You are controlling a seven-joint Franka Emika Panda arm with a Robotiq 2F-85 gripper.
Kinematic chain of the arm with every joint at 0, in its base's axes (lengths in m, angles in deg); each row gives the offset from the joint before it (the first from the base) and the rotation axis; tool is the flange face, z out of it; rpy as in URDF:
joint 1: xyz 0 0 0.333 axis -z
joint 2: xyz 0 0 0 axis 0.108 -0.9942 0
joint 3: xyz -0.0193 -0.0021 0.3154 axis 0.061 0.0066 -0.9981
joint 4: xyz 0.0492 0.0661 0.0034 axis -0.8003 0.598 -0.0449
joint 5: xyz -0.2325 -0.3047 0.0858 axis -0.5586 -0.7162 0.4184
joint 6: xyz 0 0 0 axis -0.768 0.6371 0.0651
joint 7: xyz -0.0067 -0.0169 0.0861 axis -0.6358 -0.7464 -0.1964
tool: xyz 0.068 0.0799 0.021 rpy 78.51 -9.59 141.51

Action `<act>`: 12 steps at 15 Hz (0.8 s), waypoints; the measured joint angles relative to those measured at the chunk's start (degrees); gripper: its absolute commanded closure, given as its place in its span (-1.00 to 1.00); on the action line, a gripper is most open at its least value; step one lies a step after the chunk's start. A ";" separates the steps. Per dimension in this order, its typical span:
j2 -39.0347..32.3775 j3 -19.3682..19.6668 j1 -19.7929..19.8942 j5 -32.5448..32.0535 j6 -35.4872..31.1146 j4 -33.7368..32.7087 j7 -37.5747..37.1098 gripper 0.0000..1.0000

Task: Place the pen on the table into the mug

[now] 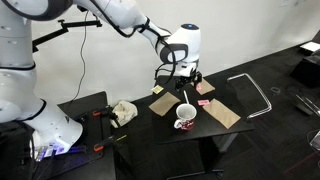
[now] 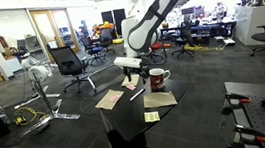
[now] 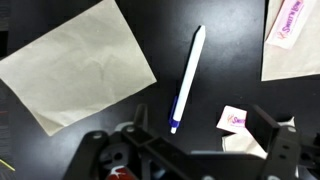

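The whitish pen [image 3: 187, 80] with a blue clip lies flat on the black table [image 3: 170, 30]. It also shows in an exterior view [image 2: 137, 94]. My gripper [image 3: 200, 135] is open and empty, hovering just above the pen, with its clip end between my fingers. The gripper shows in both exterior views [image 1: 178, 84] [image 2: 130, 72]. The red mug [image 1: 185, 118] with a white pattern stands upright on the table near the front edge, beside the gripper, and shows in the exterior view from the opposite side [image 2: 158, 78].
Brown paper napkins [image 3: 80, 65] [image 1: 222, 113] lie on the table. Small pink packets [image 3: 235, 118] [image 3: 288, 22] lie near the pen. A lower black stand [image 1: 85, 105] holds tools, with a cloth [image 1: 123, 112] beside it. Office chairs [image 2: 69, 63] stand behind.
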 measured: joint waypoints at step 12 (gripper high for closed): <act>-5.16 1.07 -0.20 -0.02 -0.16 -2.30 -3.64 -1.00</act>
